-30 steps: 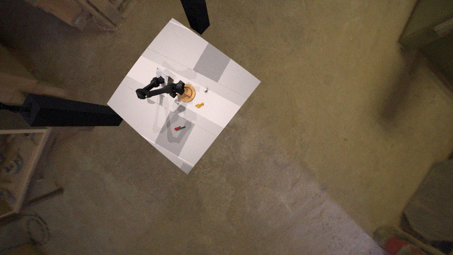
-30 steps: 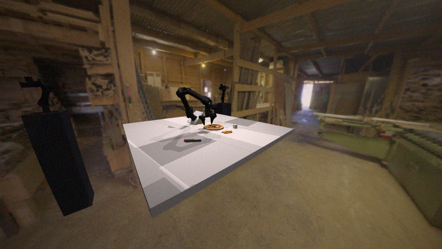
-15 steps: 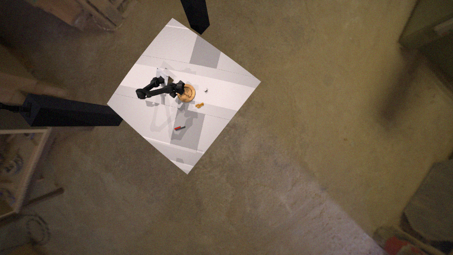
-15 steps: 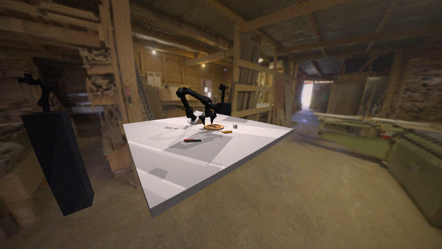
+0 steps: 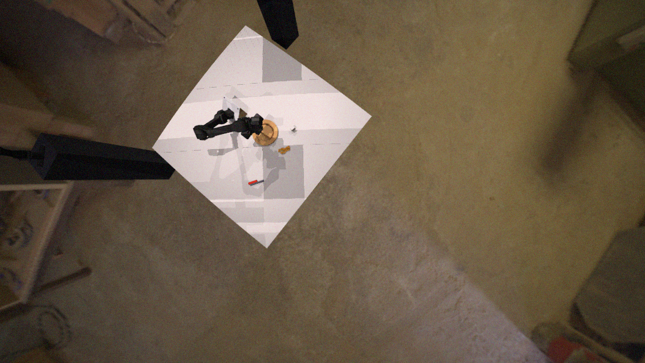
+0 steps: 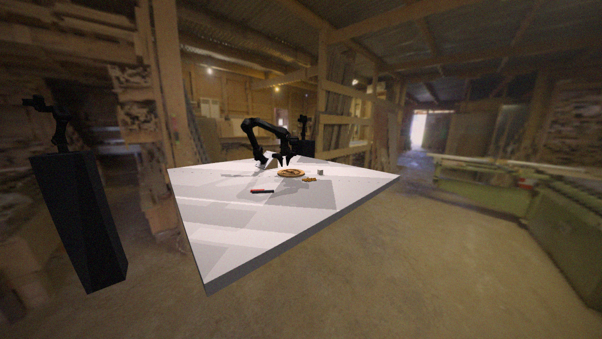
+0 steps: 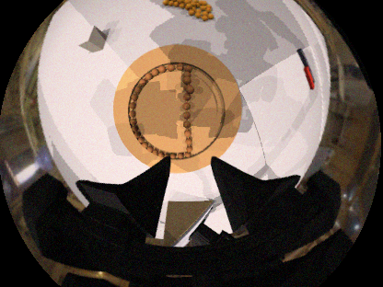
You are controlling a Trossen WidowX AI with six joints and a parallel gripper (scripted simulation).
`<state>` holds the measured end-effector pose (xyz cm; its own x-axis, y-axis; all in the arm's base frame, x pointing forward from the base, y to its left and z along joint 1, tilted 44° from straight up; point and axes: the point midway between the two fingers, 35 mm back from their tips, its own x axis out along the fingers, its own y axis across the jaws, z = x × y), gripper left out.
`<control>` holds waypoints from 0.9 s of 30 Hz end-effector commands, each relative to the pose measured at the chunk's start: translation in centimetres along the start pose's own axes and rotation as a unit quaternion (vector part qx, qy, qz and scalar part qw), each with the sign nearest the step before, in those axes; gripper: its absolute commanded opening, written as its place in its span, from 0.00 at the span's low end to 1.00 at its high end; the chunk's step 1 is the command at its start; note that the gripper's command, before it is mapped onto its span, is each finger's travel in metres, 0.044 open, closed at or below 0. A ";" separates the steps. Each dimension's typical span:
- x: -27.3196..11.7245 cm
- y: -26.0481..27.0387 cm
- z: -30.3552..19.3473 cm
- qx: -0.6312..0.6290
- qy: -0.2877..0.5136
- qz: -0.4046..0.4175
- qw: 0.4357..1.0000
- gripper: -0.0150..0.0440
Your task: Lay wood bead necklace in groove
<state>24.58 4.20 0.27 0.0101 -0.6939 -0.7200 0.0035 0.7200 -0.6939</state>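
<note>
The round bead board (image 5: 274,136) (image 6: 290,176) (image 7: 121,108) lies flat on the table with a circular groove. The brown wood bead necklace (image 7: 187,106) lies on it in a D shape. Its curved part follows the left side of the groove. Its other part runs nearly straight across the board's inner disc, right of the middle in the wrist view. The right side of the groove shows no beads. My gripper (image 6: 285,164) (image 7: 191,159) is open about halfway and empty, above the board's edge nearest the arm base. The fingertips appear close to the lower end of the straight bead run.
A pile of yellow-orange beads (image 5: 283,149) (image 6: 309,180) (image 7: 190,5) lies beyond the board. A small grey block (image 5: 293,129) (image 6: 320,172) (image 7: 95,42) stands nearby. A red and black stick (image 5: 253,182) (image 6: 262,191) (image 7: 308,77) lies to one side. A tilted panel (image 7: 181,218) stands near the arm base.
</note>
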 end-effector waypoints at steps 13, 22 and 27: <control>1.6 0.1 0.0 0.000 0.001 0.001 1.000 0.46; 3.0 0.0 -0.1 0.000 0.003 0.000 1.000 0.46; 3.6 0.0 -0.1 0.000 0.004 0.000 1.000 0.46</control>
<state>24.53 2.00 -2.17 0.0024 -0.6897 -0.7241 0.0053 0.7241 -0.6897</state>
